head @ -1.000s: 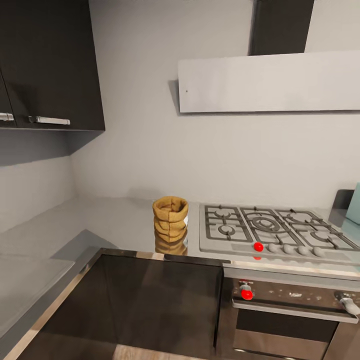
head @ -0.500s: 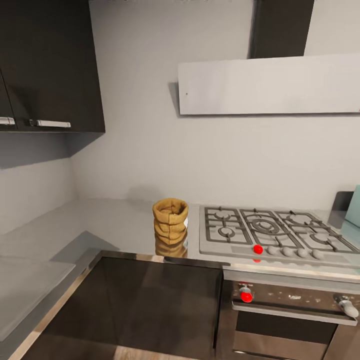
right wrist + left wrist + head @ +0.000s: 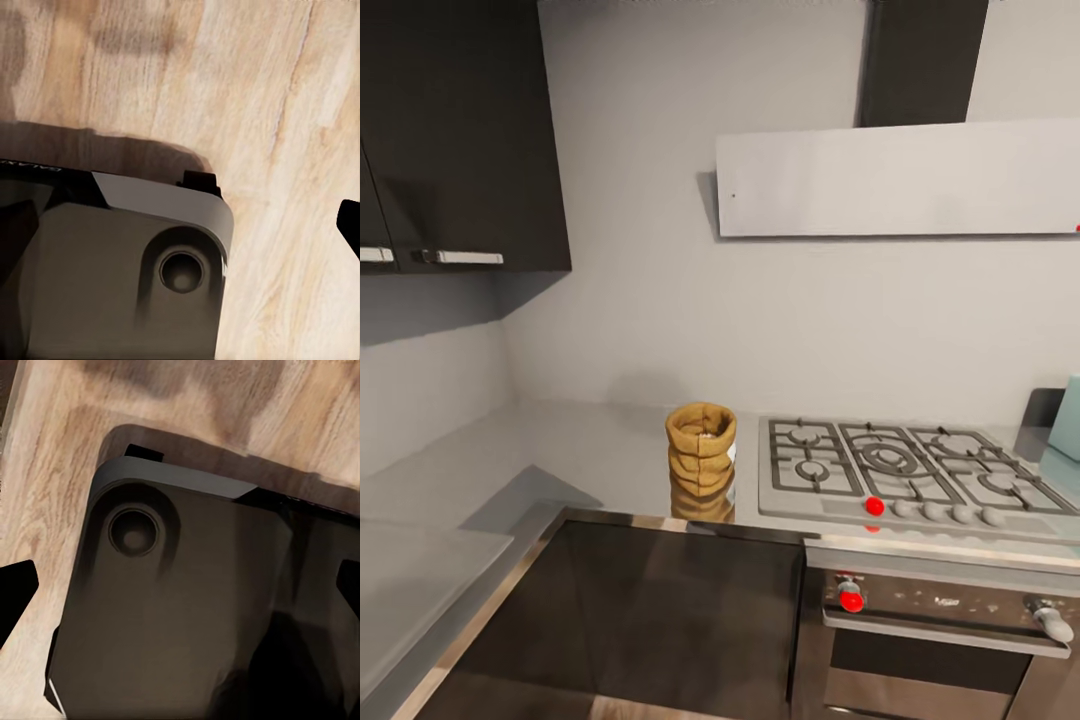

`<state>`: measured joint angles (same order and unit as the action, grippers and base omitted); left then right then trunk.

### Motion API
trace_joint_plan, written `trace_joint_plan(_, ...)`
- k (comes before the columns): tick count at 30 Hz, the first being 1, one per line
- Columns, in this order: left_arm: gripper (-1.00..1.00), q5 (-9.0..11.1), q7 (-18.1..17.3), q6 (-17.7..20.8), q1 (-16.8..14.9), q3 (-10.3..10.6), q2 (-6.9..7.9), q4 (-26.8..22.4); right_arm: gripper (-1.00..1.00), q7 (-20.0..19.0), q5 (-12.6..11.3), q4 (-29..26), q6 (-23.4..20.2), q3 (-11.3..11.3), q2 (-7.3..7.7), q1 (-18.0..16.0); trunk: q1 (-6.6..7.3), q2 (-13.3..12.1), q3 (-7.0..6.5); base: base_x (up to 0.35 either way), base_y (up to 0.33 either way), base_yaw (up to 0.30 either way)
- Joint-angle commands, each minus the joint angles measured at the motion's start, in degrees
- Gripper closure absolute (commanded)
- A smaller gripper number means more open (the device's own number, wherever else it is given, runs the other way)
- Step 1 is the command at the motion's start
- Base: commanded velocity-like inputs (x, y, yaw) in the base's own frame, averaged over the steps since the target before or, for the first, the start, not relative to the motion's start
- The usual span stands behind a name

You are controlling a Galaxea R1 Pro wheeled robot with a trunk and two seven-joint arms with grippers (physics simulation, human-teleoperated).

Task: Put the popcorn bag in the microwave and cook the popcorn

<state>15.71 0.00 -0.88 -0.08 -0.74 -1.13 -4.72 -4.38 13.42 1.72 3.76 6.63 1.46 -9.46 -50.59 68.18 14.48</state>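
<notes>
The popcorn bag stands upright on the countertop, its rolled rim open to the ceiling and a few pale bits of popcorn just showing inside. It sits just beside the left edge of the gas hob, close to the front lip of the worktop, with its own reflection under it in the glossy steel. At the far right edge of the head view, past the hob, a sliver of the pale mint microwave peeks in, well apart from the bag. Below the hob is the dark oven, with red knobs showing on both.

Both arms hang low. The left wrist camera looks down at the robot's dark base over the wood plank floor; the right wrist camera shows the same base and floor. Only black slivers of fingertip show at the picture edges, so I can't tell how far apart either pair stands, and nothing appears to be held.

What matters next, I'd judge, is that the bag lies ahead and well above both grippers, about centred before the robot with its long axis vertical. Neither arm looks clearly nearer, though the microwave off to the right favours the right one
</notes>
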Motion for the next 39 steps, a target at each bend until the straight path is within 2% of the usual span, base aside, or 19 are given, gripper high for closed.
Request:
trace_joint_plan(1,-1.0,0.28,0.0,-0.09,-0.01,-0.05,0.01,-0.03,-1.0,-0.11,0.47,0.19,0.29,0.49,0.03,-0.07,0.23,-0.37,-0.12,0.0,0.0,0.0)
trace_joint_plan(12,-1.0,0.36,-0.06,-0.09,-0.01,-0.11,0.07,-0.03,-1.0,-0.1,0.47,0.2,0.36,0.53,0.1,-0.12,2.64,-4.79,-2.1,0.0,0.0,0.0)
trace_joint_plan(39,-1.0,0.34,-0.08,-0.06,-0.01,0.08,-0.02,-0.12,-1.0,-0.19,0.58,0.13,-0.35,0.24,-0.02,-0.12,2.64,-4.79,-2.1,0.003,0.0,0.0)
